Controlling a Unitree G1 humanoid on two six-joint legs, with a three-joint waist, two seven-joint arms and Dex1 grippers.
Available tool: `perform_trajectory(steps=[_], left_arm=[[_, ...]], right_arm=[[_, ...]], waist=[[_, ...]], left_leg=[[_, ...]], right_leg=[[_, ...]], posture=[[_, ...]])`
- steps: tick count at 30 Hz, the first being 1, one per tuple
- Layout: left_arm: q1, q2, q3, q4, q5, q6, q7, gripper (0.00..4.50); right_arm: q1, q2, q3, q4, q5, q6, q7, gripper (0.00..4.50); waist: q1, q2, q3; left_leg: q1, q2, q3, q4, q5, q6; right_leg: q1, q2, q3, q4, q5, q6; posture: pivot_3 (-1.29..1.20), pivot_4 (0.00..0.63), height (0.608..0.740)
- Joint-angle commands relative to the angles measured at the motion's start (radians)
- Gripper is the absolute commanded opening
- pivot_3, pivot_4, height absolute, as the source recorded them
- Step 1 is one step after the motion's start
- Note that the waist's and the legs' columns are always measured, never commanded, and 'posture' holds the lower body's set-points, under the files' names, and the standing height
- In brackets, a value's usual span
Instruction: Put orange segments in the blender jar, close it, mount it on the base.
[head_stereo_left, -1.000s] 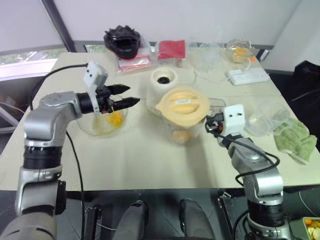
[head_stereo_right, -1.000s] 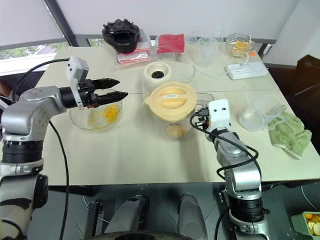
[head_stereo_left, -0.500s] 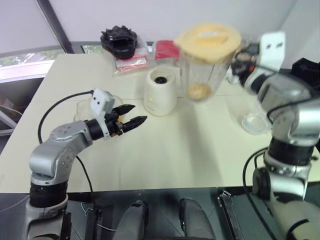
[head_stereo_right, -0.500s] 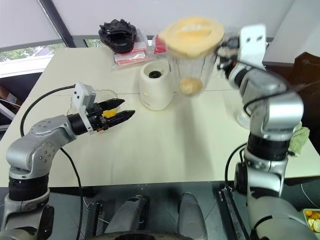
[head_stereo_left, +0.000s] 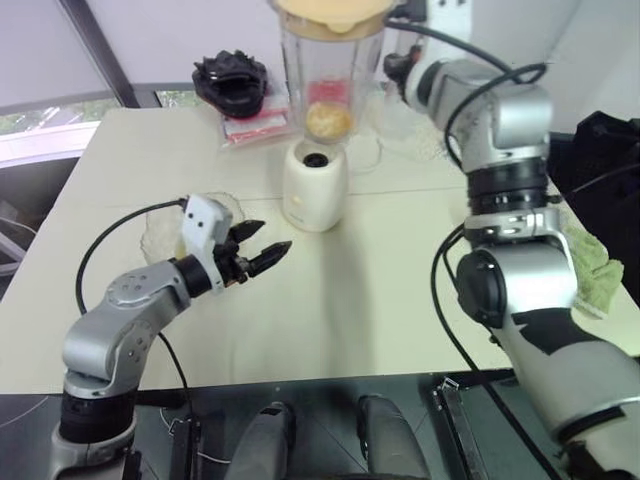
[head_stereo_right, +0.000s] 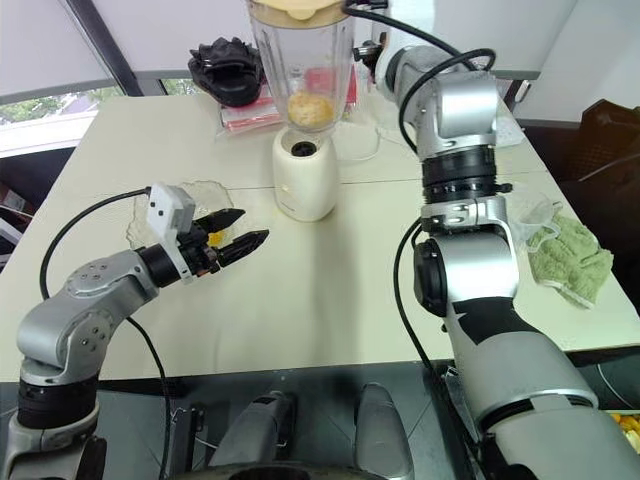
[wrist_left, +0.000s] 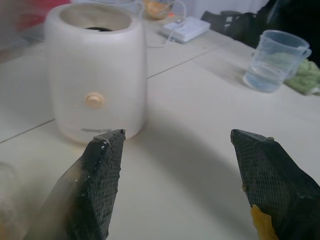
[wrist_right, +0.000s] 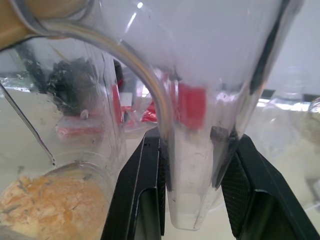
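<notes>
Two arms in the head views. R arm reaches up and fwd, its right gripper (wrist_right: 192, 200) on the blender jar's handle there; jar hangs in the air directly above the base (head_stereo_left: 315, 185), not touching it. Cream lid (head_stereo_left: 335, 12) sits on the jar; orange segments (head_stereo_left: 328, 120) lie as a yellow-orange lump at its bottom. Base stands on the surface (head_stereo_left: 400, 290), black socket up. Left gripper (head_stereo_left: 257, 250) hovers low over the surface, near the base on its left, pointing toward it, fingers well apart, nothing between them. Just behind it a shallow clear bowl (head_stereo_right: 205, 195) w/ some yellow pieces inside, prob more fruit but hard to tell. Black object (head_stereo_left: 232, 80) and red packet (head_stereo_right: 322, 82) at the far edge; green cloth (head_stereo_right: 570, 262) on the right side.

Left wrist view: left gripper's two black fingers (wrist_left: 97, 185) spread wide, empty gap; a smear of orange pulp on one tip. Base straight ahead, round knob on its front. Clear measuring cup (wrist_left: 276, 60) and white power strip (wrist_left: 185, 29) farther off on the surface.

Right wrist view: right gripper's fingers (wrist_right: 145, 195) closed on the jar's clear handle, one pad each side, firm hold. Orange segments visible thru the jar wall beside it.
</notes>
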Motion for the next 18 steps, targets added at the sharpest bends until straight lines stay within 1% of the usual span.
perform_trajectory(steps=[1, 6, 10, 14, 18], left_arm=[[0.015, 0.019, 0.033, -0.066, -0.007, -0.025, 0.02, 3.51], [0.027, 0.026, 0.038, -0.084, -0.016, -0.022, 0.043, 3.51], [0.033, 0.037, 0.039, -0.093, -0.019, -0.019, 0.051, 3.51], [0.021, 0.053, 0.038, -0.09, -0.023, -0.014, 0.054, 3.51], [0.013, 0.062, 0.032, -0.082, -0.028, -0.012, 0.052, 3.51]], right_arm=[[-0.091, 0.018, -0.024, 0.043, 0.002, -0.113, -0.024, 0.92], [-0.094, 0.031, -0.014, 0.119, -0.009, -0.165, -0.035, 0.92], [-0.073, 0.032, -0.007, 0.101, -0.012, -0.151, -0.036, 0.92], [-0.027, 0.037, -0.001, -0.001, -0.005, -0.075, -0.04, 0.92], [0.038, 0.051, 0.0, -0.15, 0.005, 0.028, -0.056, 0.92]], waist=[[0.0, 0.0, 0.0], [0.0, 0.0, 0.0], [-0.001, 0.0, 0.0], [-0.001, 0.0, 0.0], [-0.001, 0.0, 0.0]], left_leg=[[0.0, 0.0, 0.0, 0.0, 0.0, 0.0], [0.0, 0.0, 0.0, 0.0, 0.0, 0.0], [0.0, 0.0, 0.0, 0.0, 0.0, 0.0], [0.0, 0.0, 0.0, -0.001, 0.0, 0.0], [0.0, 0.0, 0.0, -0.001, 0.0, 0.0]], right_leg=[[0.0, 0.0, 0.0, 0.0, 0.0, 0.0], [0.0, 0.0, 0.0, 0.0, 0.0, 0.0], [0.0, 0.0, 0.0, 0.0, 0.0, 0.0], [0.0, 0.0, 0.0, 0.0, 0.0, 0.0], [0.0, 0.0, 0.0, 0.0, 0.0, 0.0]], posture=[[0.0, 0.15, 0.74], [0.0, 0.15, 0.74], [0.0, 0.15, 0.74], [0.0, 0.15, 0.74], [0.0, 0.15, 0.74]])
